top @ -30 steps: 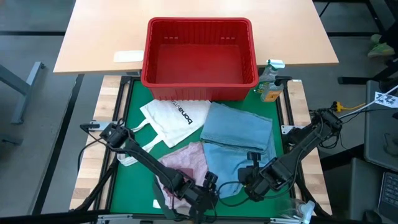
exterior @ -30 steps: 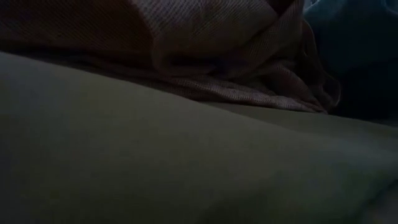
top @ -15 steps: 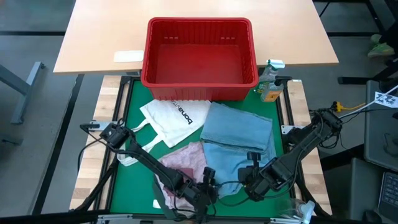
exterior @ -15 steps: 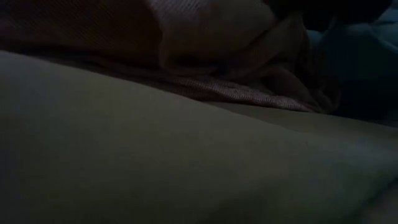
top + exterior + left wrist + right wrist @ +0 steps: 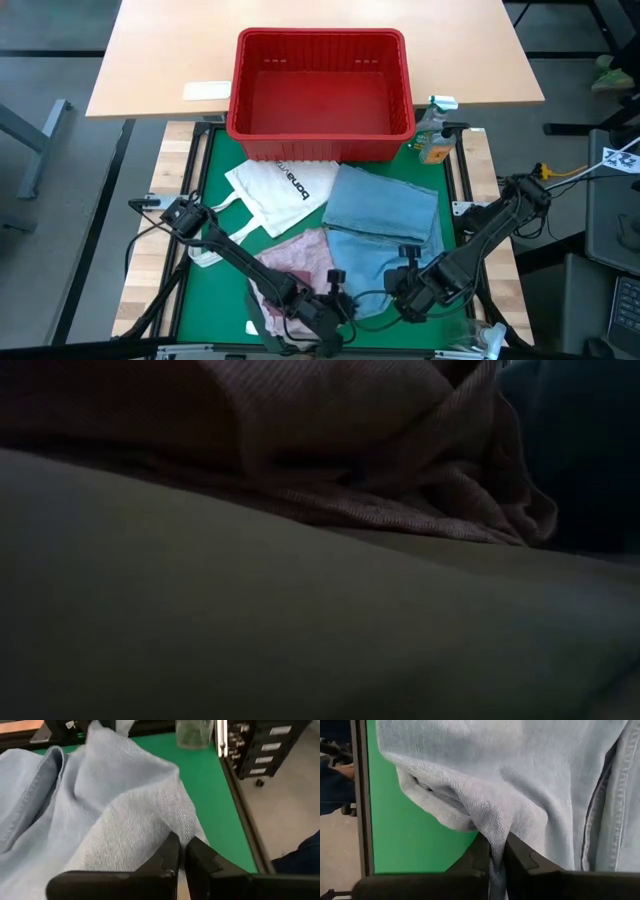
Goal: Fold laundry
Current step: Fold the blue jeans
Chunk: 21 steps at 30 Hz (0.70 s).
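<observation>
Denim is pinched in both sets of jaws: the left gripper (image 5: 181,851) has its jaws pressed together on a fold of the jeans (image 5: 385,225) at their near edge, and the right gripper (image 5: 496,851) clamps a bunched ridge of the same cloth just to its right. Two holds along one edge look meant to lift and stretch the hem so the heavy twill can be laid flat for folding. The jeans are pale blue, coarse-woven, with stitched seams, and spread over the green mat of the counter (image 5: 215,165) to the right. A thin, mottled pink top (image 5: 298,262) lies crumpled just left of them. Beyond sit a white tote bag (image 5: 275,190) and a ribbed red basket (image 5: 322,92).
</observation>
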Tool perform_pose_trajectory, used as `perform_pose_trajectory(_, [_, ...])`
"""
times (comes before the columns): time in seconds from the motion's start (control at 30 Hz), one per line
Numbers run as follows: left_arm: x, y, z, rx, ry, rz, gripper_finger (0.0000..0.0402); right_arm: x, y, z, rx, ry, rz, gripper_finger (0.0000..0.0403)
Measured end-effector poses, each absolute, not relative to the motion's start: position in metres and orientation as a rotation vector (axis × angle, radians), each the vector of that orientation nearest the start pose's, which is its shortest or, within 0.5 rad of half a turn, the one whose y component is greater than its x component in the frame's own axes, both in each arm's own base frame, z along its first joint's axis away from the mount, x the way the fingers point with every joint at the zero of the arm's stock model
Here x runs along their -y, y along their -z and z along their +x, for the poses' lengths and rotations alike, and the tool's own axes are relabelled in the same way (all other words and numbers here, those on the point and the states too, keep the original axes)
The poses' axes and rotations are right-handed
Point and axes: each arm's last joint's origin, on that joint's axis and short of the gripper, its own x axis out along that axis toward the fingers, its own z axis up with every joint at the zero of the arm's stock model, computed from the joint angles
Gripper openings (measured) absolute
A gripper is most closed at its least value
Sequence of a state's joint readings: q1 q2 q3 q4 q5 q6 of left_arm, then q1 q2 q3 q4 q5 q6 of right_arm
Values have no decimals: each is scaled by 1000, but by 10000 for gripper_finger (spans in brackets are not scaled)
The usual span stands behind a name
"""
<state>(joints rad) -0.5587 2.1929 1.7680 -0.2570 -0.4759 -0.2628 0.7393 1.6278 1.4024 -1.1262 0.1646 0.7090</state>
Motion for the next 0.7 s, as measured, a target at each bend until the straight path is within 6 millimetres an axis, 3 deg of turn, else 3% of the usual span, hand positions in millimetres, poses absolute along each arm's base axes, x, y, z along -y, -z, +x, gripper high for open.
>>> perform_pose_trajectory(0.17, [248,-247,431,-620,-15,74,11,-198,-286,224,-1290,11,45,28])
perform_pose_trajectory(0.3, [235,-272,430,-698,-57,118,11,-193,-291,220,-1266,78,56,27])
perform_pose_trajectory(0.53, [191,-309,430,-838,-158,169,11,-178,-292,223,-1240,207,10,30])
perform_pose_trajectory(0.7, [152,-323,429,-938,-258,202,11,-149,-295,234,-1236,333,-23,31])
